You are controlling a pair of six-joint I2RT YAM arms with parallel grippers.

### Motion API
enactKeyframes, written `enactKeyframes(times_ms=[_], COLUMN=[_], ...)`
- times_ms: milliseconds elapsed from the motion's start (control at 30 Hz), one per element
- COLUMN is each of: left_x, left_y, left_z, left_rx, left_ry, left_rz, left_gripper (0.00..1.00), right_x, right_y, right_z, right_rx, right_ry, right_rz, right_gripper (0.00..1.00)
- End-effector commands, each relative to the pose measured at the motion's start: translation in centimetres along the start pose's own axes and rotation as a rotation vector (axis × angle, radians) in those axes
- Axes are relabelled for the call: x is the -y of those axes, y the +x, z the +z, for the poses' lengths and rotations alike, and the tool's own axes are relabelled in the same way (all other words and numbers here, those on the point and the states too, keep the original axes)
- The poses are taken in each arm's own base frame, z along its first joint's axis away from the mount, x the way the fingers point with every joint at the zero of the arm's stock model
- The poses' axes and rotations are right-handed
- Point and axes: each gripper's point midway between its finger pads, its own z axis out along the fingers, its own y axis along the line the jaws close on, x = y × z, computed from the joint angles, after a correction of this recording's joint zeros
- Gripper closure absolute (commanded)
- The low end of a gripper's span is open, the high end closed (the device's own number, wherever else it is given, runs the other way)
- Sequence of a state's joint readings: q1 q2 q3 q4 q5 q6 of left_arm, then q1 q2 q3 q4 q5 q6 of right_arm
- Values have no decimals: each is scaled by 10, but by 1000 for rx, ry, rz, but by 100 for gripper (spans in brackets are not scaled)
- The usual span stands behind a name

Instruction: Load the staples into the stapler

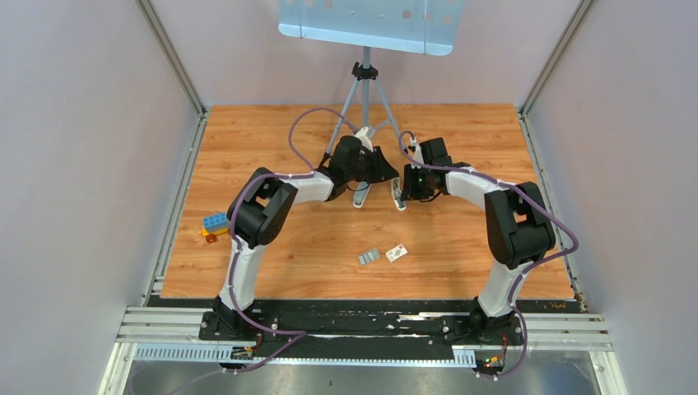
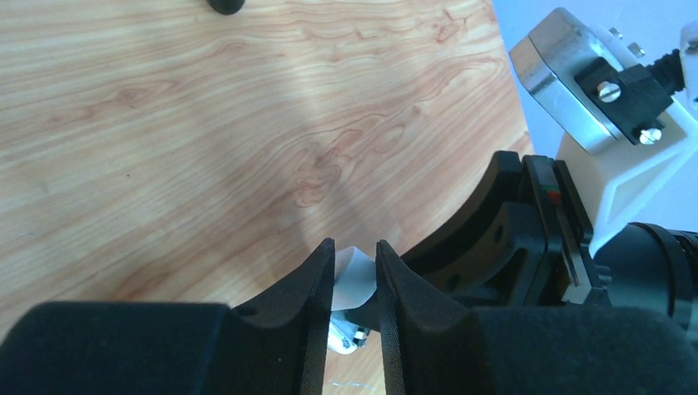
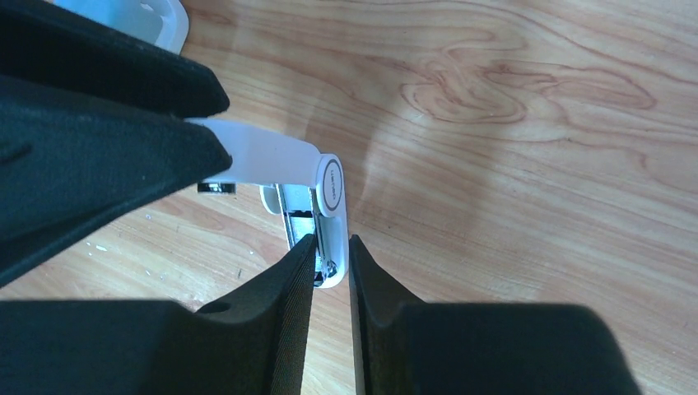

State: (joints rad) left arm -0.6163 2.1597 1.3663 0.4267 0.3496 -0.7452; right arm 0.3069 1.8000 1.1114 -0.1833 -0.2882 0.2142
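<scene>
The stapler (image 1: 398, 199) is swung open at mid-table between both arms, its two pale halves at an angle to each other. My left gripper (image 1: 362, 185) is shut on one half, seen as a whitish tip (image 2: 355, 276) between the black fingers (image 2: 317, 276). My right gripper (image 3: 332, 239) is shut on the end of the other half, whose metal channel (image 3: 300, 216) faces up below the round hinge (image 3: 329, 183). The staples (image 1: 368, 257) lie flat on the wood nearer the bases, apart from both grippers.
A small white carton with a reddish mark (image 1: 396, 253) lies just right of the staples. A blue and yellow toy block (image 1: 214, 224) sits at the table's left edge. A tripod (image 1: 366, 107) carrying a metal panel stands at the back centre.
</scene>
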Motion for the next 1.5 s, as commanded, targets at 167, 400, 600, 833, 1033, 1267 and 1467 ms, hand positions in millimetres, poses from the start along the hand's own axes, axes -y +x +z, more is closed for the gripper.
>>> enactKeyframes(times_ms=[167,400,600,833,1033,1267,1467], left_x=[20,27,23,13,8,8,10], left_y=[30,34,39,45,49,47,45], left_z=[-9,-14,-17,-15,-15,-16,-16], left_rx=[-56,-59,-60,-64,-74,-73,-83], left_ry=[61,70,53,20,-4,-17,-44], left_rz=[-9,-13,-14,-7,5,20,52], left_gripper=[74,74,75,75,75,75,71], right_x=[19,19,13,10,8,4,-6], right_y=[23,24,12,9,12,9,0], right_z=[12,12,1,-13,-23,-40,-49], right_rx=[-67,-64,-26,-3,10,37,64], right_ry=[40,40,26,31,26,28,-5], right_rz=[25,32,36,42,52,68,95], right_gripper=[76,76,76,75,75,75,73])
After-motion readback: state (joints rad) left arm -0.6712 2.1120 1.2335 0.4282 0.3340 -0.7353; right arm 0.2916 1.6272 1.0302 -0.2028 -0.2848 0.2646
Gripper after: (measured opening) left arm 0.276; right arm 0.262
